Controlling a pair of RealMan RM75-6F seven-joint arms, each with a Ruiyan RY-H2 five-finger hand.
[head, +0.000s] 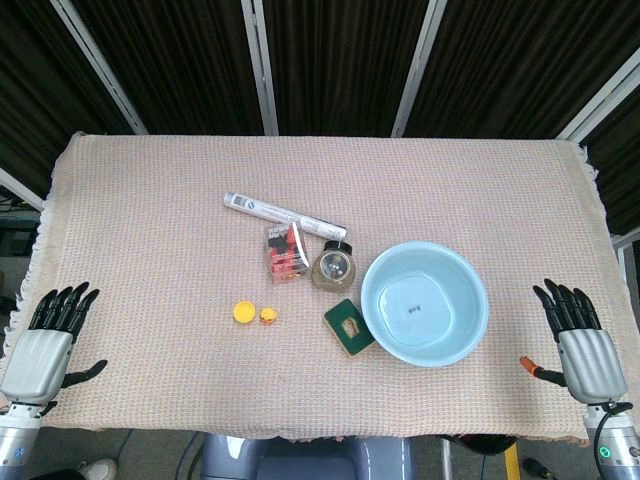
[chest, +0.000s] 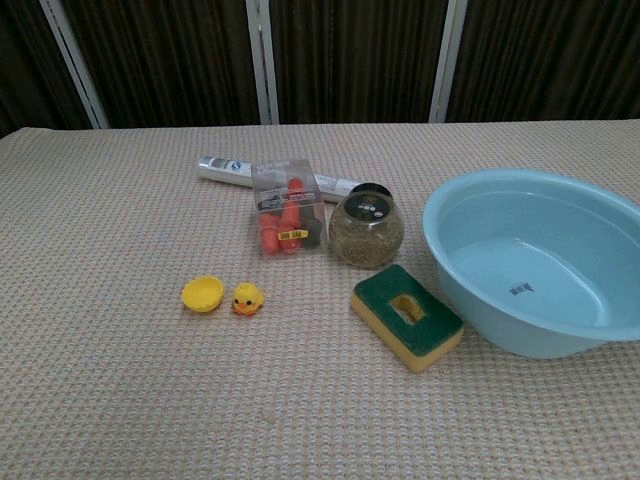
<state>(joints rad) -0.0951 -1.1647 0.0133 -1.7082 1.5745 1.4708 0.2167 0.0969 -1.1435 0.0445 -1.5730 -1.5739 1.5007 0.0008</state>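
Note:
My left hand (head: 45, 345) hovers at the table's near left corner, fingers spread, holding nothing. My right hand (head: 583, 343) hovers likewise at the near right corner, empty, just right of a light blue basin (head: 470, 325) (chest: 470, 262). Neither hand shows in the chest view. Mid-table sit a round glass jar (head: 333, 266) (chest: 366, 231) with a black lid, a clear box of red items (head: 283, 252) (chest: 288, 219), a white tube (head: 284, 212) (chest: 226, 168), a green and yellow sponge (head: 348, 326) (chest: 407, 316), a yellow cup (head: 243, 312) (chest: 201, 294) and a tiny yellow duck (head: 268, 316) (chest: 247, 299).
A beige woven cloth (head: 150, 230) covers the whole table. Dark panels with white bars stand behind the far edge. The thumb of my right hand has an orange tip.

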